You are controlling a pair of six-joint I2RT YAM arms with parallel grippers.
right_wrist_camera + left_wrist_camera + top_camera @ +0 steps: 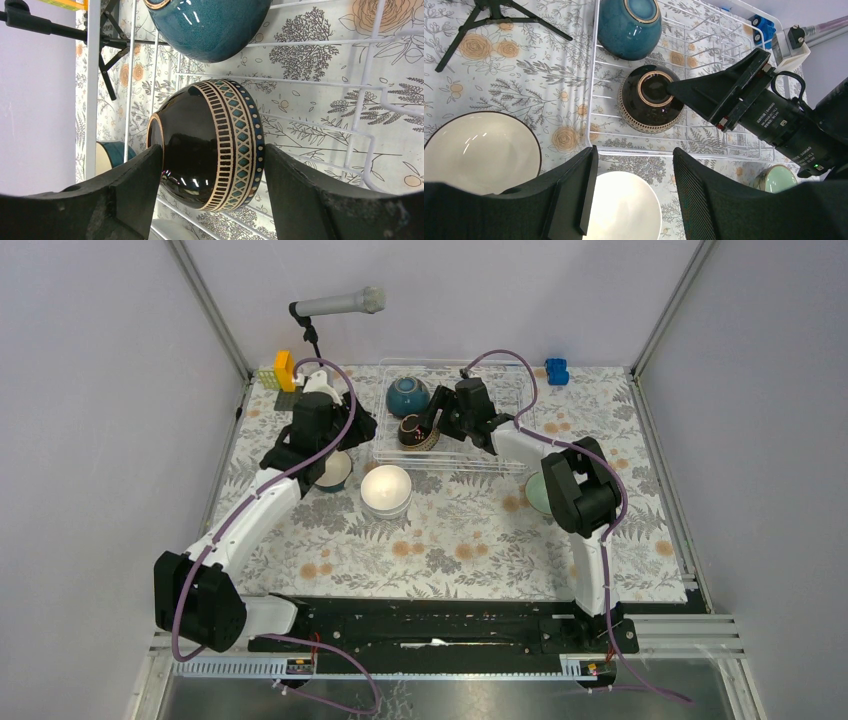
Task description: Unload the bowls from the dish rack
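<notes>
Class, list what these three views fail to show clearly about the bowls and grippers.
Green bowl: top view, mostly behind the right arm.
Teal bowl: right wrist view, cut off by the top edge.

A white wire dish rack (455, 467) with a grid bottom sits at the counter's 12 o'clock. Inside, toward its 9 o'clock end, a glossy teal bowl (408, 396) lies tilted, foot showing. At that bowl's 5 o'clock, a dark brown bowl (418, 432) with a patterned band is pinched foot to rim by the right end effector (212, 165). Upright on the counter are a white bowl (386, 490) at the rack's 7 o'clock, a white-lined, dark-rimmed bowl (479, 150) at 8 o'clock, and a mint bowl (537, 492) at 4 o'clock.
</notes>
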